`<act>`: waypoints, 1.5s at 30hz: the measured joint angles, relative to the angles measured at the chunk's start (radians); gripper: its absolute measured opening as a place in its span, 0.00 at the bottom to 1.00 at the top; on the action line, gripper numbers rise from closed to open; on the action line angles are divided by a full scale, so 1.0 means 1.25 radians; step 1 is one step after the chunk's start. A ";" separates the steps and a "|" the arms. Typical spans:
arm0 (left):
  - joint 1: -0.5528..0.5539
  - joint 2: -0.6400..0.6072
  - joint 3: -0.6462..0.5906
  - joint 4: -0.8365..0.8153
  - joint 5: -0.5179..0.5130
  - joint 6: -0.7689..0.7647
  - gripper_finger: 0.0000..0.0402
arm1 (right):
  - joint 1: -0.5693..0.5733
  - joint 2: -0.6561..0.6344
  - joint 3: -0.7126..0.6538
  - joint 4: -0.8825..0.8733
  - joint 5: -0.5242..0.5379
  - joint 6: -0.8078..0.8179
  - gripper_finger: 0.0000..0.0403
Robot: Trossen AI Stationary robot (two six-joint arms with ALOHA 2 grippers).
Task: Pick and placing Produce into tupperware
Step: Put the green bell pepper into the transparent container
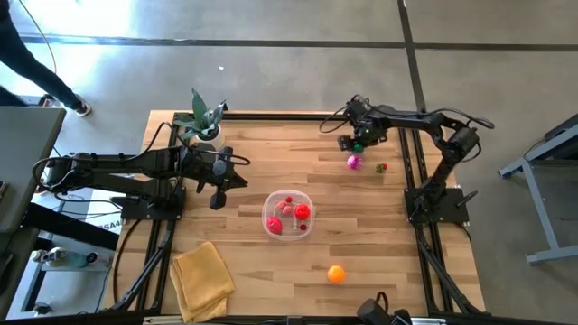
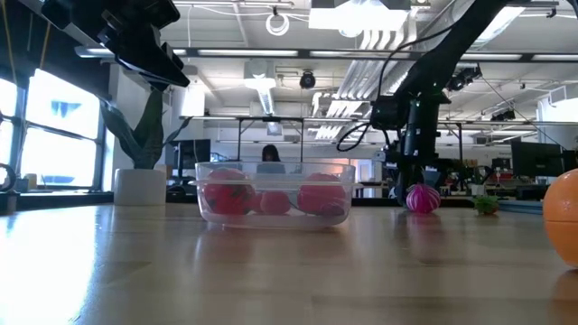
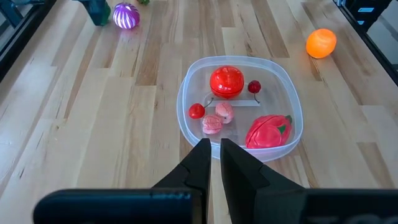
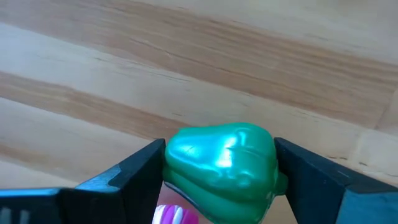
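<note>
Care is what this step wants from us: the right gripper (image 4: pixel 219 163) has its two fingers on either side of a green toy pepper (image 4: pixel 221 163), and before lifting we should make sure both fingers press squarely on its flanks, since the glossy rounded shape could squirt out of a lopsided pinch. We would then lift straight up, clearing the magenta ball (image 1: pixel 354 162) that lies just beside it, and carry the pepper down and left across the frame to the clear tub (image 1: pixel 269 207) at the middle of the overhead view.

We see the right gripper's fingers spread wide and touching the pepper's two sides at the upper right of the overhead view. Whether it is clear of the wood yet, we cannot tell.

The left gripper (image 3: pixel 212 163) hangs pinched shut and empty just left of the tub, which already holds several red and pink pieces. An orange ball (image 1: pixel 336 273) waits in the lower middle, and a small red-and-green piece (image 1: pixel 382 167) sits right of the magenta ball.
</note>
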 joint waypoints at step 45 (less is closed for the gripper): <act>0.000 0.000 0.000 0.000 0.000 0.000 0.06 | 0.528 -0.223 0.001 0.317 -0.174 -0.001 0.67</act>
